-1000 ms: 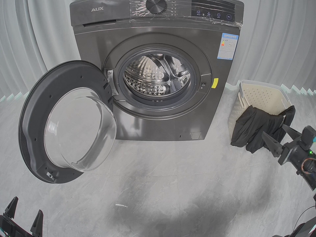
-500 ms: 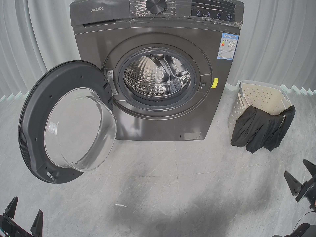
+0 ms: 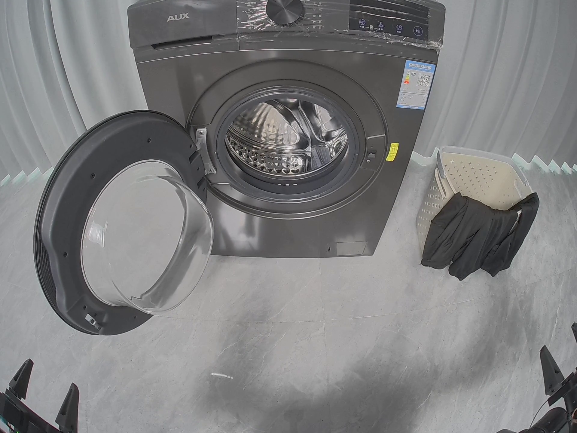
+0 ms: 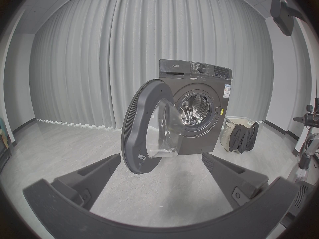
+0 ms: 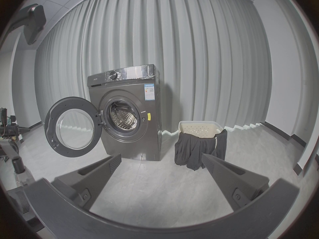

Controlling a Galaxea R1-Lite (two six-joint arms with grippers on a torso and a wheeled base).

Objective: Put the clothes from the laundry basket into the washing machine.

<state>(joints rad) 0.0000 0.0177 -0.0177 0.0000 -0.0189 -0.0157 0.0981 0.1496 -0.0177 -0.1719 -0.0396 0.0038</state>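
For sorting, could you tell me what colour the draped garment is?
Black garment, clearest in head view.

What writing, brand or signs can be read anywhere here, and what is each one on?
"AUX": on the washer's drawer panel, top left.
Blue-and-white label, upper right of the front: print too small to read.
Yellow sticker beside the opening: nothing readable.
Control panel icons and marks around the dial: too small to read.

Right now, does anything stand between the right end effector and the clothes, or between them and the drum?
Nothing visible: bare floor separates the right end effector from the clothes draped over the laundry basket, and the washer door hangs open.
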